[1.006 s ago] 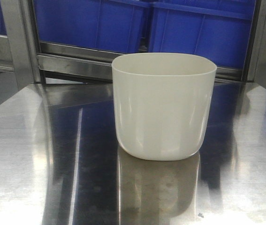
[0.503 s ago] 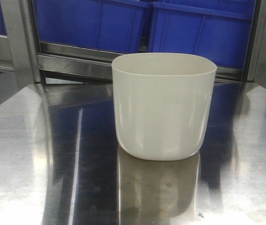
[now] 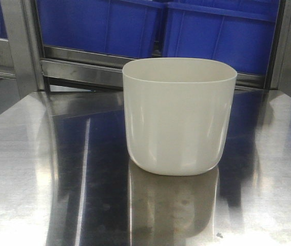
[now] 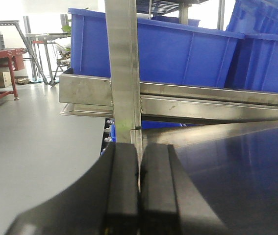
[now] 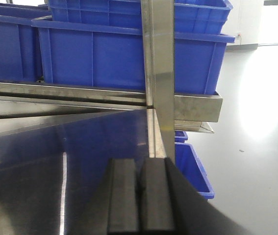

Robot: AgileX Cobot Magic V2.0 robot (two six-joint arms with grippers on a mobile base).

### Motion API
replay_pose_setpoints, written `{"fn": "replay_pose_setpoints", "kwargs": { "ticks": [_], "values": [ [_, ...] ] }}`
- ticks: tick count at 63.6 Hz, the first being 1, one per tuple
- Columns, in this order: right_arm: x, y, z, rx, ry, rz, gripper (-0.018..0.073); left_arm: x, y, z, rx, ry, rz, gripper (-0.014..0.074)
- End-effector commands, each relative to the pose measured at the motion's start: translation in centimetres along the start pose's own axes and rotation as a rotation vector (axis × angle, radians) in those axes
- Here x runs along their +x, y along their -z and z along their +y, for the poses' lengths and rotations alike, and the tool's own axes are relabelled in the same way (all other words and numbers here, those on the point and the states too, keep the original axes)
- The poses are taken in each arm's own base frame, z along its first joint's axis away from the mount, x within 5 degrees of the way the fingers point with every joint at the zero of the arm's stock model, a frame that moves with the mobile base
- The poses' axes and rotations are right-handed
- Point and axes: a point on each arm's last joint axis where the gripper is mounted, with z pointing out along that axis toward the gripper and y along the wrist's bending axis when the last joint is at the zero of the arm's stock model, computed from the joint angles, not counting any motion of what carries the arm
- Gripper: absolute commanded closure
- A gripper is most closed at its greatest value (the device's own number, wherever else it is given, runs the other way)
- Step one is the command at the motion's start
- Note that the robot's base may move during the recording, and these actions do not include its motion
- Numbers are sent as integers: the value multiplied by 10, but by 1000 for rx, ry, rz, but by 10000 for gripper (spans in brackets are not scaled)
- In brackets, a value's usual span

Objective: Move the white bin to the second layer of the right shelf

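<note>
Both my left gripper (image 4: 139, 193) and right gripper (image 5: 139, 196) are clenched empty; the white bin (image 3: 178, 115) stands mid-frame on the steel table (image 3: 32, 169), looking light, stiff and slippery, so I'd press its opposite walls just under the rim.

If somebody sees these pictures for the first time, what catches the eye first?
The white bin stands upright, centred on the mirror-like table. Behind it, blue crates fill the rack. The left gripper and right gripper, low in their wrist views, are shut and empty.
</note>
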Motion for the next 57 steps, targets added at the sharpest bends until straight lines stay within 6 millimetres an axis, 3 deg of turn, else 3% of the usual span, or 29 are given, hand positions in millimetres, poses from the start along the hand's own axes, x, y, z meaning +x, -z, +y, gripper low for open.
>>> {"fn": "replay_pose_setpoints", "kwargs": {
  "ticks": [1,33,46,57],
  "values": [
    [-15,3,1,-8,7,-130,504,3,1,1,-8,12,-67,512],
    [-28,-3,3,-11,6,-165,504,3,1,1,-8,12,-67,512],
    [-55,-19,6,-7,-26,-111,504,3,1,1,-8,12,-67,512],
    [-104,-42,11,-7,-45,-97,504,3,1,1,-8,12,-67,512]
  ]
}}
